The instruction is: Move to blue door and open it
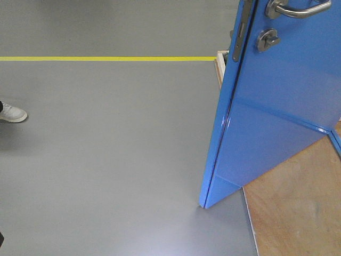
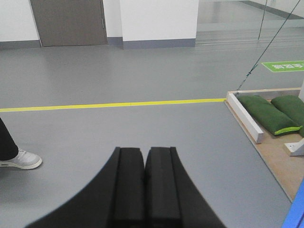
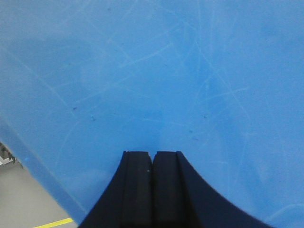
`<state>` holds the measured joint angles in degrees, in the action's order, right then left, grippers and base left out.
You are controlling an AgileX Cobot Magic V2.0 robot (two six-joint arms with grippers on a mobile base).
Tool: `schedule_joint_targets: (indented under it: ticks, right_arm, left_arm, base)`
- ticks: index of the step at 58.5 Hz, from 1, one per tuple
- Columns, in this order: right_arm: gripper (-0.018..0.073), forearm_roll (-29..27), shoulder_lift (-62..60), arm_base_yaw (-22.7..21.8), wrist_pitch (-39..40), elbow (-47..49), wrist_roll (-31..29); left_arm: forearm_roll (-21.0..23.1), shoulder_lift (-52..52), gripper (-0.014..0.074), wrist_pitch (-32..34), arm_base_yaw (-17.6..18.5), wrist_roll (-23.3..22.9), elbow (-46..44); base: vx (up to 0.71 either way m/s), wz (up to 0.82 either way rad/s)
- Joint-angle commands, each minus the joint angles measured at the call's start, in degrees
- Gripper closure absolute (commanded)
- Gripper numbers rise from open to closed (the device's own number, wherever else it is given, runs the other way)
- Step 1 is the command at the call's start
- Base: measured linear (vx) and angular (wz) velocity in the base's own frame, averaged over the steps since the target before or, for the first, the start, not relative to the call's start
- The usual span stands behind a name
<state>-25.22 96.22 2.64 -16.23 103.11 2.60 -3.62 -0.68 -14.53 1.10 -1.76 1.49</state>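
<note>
The blue door (image 1: pixel 277 117) stands ajar at the right of the front view, its free edge toward me and its bottom corner on the grey floor. Its silver lever handle (image 1: pixel 298 9), thumb-turn lock (image 1: pixel 268 40) and latch plate (image 1: pixel 241 32) show at the top. In the right wrist view the door's blue face (image 3: pixel 152 71) fills the frame, and my right gripper (image 3: pixel 152 154) is shut and empty with its tips close to or against the panel. My left gripper (image 2: pixel 145 151) is shut and empty, pointing over open floor. A sliver of the door (image 2: pixel 297 213) shows at the bottom right there.
A yellow floor line (image 1: pixel 106 58) crosses ahead. A person's white shoe (image 1: pixel 11 113) is at the left. A wooden platform (image 1: pixel 298 197) lies under the door. Green sandbags (image 2: pixel 266 114), a white beam (image 2: pixel 244 118) and a slanted cable (image 2: pixel 266 50) stand at the right.
</note>
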Motion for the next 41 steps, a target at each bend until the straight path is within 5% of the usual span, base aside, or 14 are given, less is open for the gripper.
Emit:
schedule_joint_targets:
  ticks: [1,41]
  right_arm:
    - [0.0547,-0.4,-2.82,0.02,5.35,1.87,-0.53]
    - [0.0547,-0.4,-2.77,0.02,5.41,1.82,-0.53]
  left_arm:
    - [0.34,-0.66,0.0524,4.43,0.16,-0.05,-1.52]
    - [0.34,-0.66,0.0524,4.43,0.16,-0.05,-1.52]
  base:
    - [0.0,0.0]
    - [0.0,0.0]
